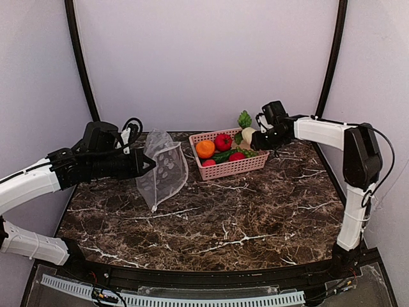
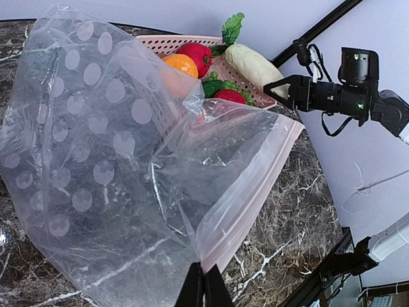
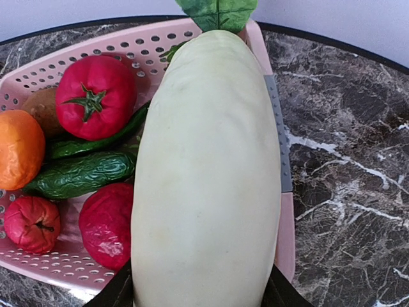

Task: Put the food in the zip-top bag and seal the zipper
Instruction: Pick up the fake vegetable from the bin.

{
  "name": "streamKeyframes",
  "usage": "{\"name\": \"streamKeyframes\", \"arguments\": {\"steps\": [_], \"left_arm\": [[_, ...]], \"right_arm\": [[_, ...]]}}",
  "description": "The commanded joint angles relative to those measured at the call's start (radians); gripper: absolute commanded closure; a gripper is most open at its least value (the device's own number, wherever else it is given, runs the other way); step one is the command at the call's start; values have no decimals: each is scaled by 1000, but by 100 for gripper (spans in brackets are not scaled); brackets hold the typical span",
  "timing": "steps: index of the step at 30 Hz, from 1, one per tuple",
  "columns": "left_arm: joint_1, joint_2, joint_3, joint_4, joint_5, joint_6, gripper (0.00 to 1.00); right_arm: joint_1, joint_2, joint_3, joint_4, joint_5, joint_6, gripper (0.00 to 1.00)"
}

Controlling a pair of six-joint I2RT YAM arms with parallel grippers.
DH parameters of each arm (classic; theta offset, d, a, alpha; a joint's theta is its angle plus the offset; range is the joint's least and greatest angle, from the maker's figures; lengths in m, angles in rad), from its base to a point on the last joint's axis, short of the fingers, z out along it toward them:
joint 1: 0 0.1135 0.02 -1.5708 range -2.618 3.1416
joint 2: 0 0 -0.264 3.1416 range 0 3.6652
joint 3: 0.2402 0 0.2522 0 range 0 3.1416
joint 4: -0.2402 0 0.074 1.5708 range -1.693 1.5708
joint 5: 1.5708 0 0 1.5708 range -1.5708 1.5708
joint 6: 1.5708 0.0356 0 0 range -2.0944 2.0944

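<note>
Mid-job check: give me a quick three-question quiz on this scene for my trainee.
1. True or false: the orange fruit is already inside the zip-top bag.
2. Which item is the right gripper closed on? A) a red tomato B) the long white vegetable C) a green leafy piece
3. Fill in: the left gripper pinches the bag by its pinkish ____.
Key: 1 false, it lies in the pink basket. 2 B. 3 zip strip.
</note>
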Motion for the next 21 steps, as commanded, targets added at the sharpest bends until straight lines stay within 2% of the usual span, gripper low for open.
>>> {"name": "streamKeyframes", "arguments": {"steps": [1,7,10,15,21], "left_arm": [[6,-15,-13,13,26,1,99],[6,-15,-12,28,48,-9,99],[6,-10,-18,70,106,7,99],[5,23,-21,93,166,10,99],[4,61,-44,132,156,-19,99]], "right_arm": [[-3,-114,-26,42,20,2,60],[1,-245,-97,30,-37,12,63],[27,-335,-164,18,-80,16,63],[148,-510,-306,-7,-98,56,63],[357,-710,-419,-38,-80,148,64]]}}
